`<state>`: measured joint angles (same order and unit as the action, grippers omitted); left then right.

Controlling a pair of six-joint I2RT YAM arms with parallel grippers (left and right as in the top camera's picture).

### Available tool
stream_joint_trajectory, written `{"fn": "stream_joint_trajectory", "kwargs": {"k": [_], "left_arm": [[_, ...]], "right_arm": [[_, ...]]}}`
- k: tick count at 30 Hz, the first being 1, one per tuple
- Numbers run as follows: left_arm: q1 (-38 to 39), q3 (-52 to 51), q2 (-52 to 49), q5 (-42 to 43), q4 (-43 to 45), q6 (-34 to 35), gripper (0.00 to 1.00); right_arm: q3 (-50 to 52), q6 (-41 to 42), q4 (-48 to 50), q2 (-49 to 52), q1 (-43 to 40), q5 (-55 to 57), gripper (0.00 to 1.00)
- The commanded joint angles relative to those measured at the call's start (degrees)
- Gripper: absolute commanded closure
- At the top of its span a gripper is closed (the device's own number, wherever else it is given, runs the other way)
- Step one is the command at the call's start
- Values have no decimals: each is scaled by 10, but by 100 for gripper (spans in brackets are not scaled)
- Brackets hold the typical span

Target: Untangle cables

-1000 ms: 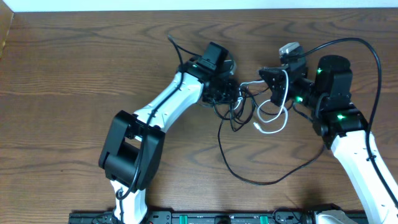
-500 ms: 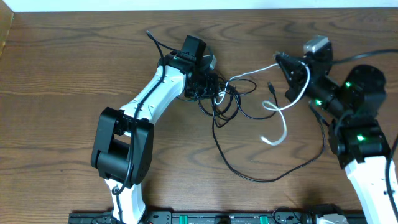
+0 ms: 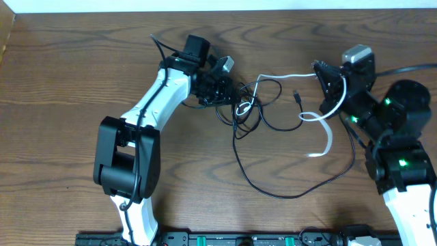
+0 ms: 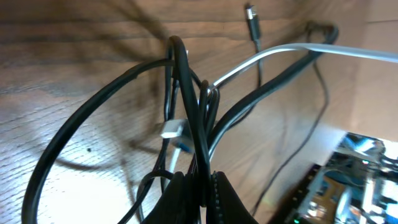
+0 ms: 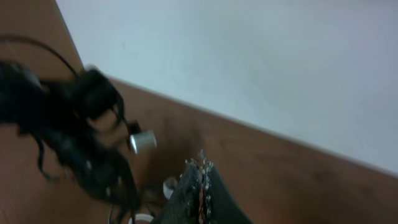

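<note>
A tangle of black cables [image 3: 249, 109] lies at mid-table, and one long black loop [image 3: 273, 193] trails toward the front. My left gripper [image 3: 229, 90] is shut on black strands of the tangle, which shows in the left wrist view [image 4: 202, 134] at the jaws [image 4: 202, 183]. The white cable [image 3: 287, 76] runs slack from the tangle to my right gripper [image 3: 326, 74], which is shut on it. Its free end hangs down in a loop [image 3: 326, 140]. The white cable also crosses the left wrist view [image 4: 280, 51], with a white plug [image 4: 174, 129] among the black strands. The right wrist view is blurred; its jaws [image 5: 200, 171] are closed.
A loose black plug end [image 3: 297, 96] lies between the grippers. A thick black cord [image 3: 410, 67] runs from the right arm. A black rail [image 3: 239, 239] lines the table's front edge. The back edge of the table meets a white wall [image 3: 273, 5].
My left gripper has moved up and left with the black strands. My right gripper has moved right and back with the white cable, which is now drawn out but still slack between them.
</note>
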<state>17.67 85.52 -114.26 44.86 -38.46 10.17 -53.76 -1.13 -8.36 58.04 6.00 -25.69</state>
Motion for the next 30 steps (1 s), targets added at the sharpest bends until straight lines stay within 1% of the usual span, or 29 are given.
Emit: {"fn": "stream_joint_trajectory", "kwargs": {"k": [1, 4, 6, 10, 13, 14, 18, 21, 24, 26, 30], "left_arm": [[-14, -4, -3, 127, 1, -54, 93], [-20, -4, -3, 204, 2, -88, 93], [-23, -4, -3, 198, 3, -91, 93], [-23, -4, -3, 119, -3, -91, 93], [-23, -4, -3, 49, -18, -90, 93], [-23, -4, -3, 6, -31, -89, 93], [-23, -4, -3, -80, -59, -88, 93], [-23, -5, -3, -134, -73, -88, 93], [-23, -5, -5, -165, -78, -84, 93], [-23, -5, -7, -171, -78, -84, 93], [-23, -5, -7, -171, -78, -84, 93]], "right_arm": [[-10, -13, -33, 31, -4, 42, 99], [-10, -13, -51, 53, -4, 92, 99], [-10, -13, -56, 66, -4, 117, 99], [-10, -13, -60, 83, -4, 159, 99], [-10, -13, -43, 81, -5, 165, 99], [-10, -13, -26, 74, -6, 165, 99], [-10, -13, 16, 38, -11, 172, 99], [-10, -13, 46, 2, -15, 203, 99], [-10, -13, 62, -35, -18, 241, 99], [-10, -21, 67, -67, -19, 273, 99], [-10, -43, 68, -103, -19, 286, 99]]}}
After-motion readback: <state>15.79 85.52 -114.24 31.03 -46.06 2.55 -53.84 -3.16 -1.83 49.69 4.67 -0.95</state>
